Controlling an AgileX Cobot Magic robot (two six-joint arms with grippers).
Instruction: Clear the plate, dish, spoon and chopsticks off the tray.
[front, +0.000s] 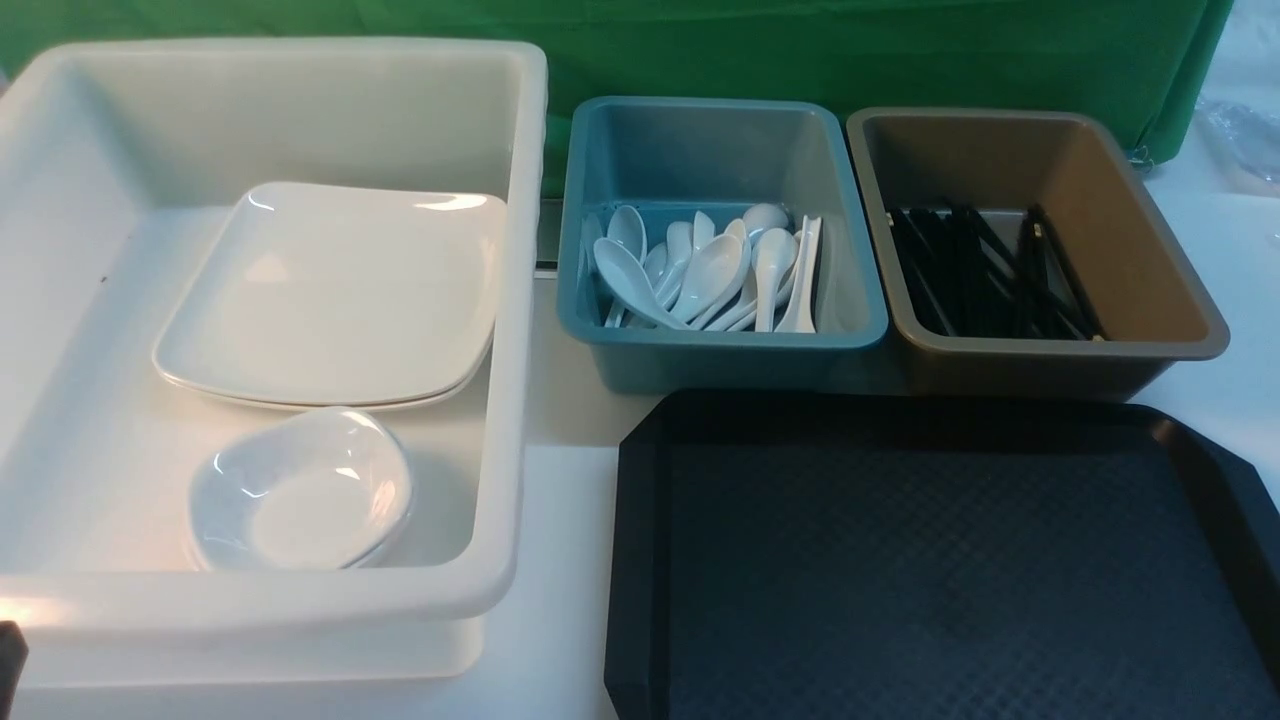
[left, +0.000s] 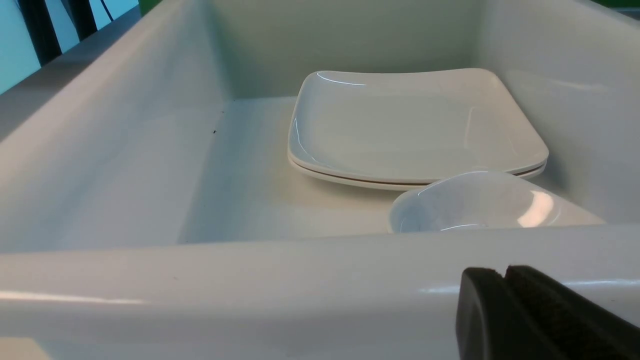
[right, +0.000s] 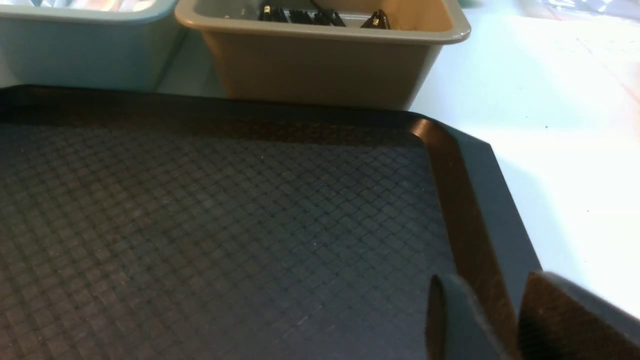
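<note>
We see the tray (front: 940, 560) lying bare on the counter (front: 565, 520) at the near right, its diamond-patterned floor free from rim to rim. The plate (front: 335, 290) rests in the white tub (front: 500, 330) on the left, stacked on a second one like it toward the tub's back, with a small dish (front: 300, 490) in front of it touching its near edge. The spoons (front: 710, 270) lie heaped in the blue bin (front: 720, 345) just behind the tray, and the chopsticks (front: 990, 270) lie in the brown bin (front: 1050, 355) beside it; the two bins stand side by side, almost touching, close against the tray's far rim. In the left wrist view our left hand (left: 505, 310) sits low outside the tub's near wall, its two dark pads pressed together with nothing between them and nothing touched that we can make out. In the right wrist view our right hand (right: 492, 320) hangs over the tray's near right corner, by the rim, its fingers (right: 450, 320) a narrow gap apart and holding nothing. Open counter stretches to the right of the tray, and a strip of it runs between the tub and the tray. In the front view only a dark sliver of the left hand shows at the lower left edge.
</note>
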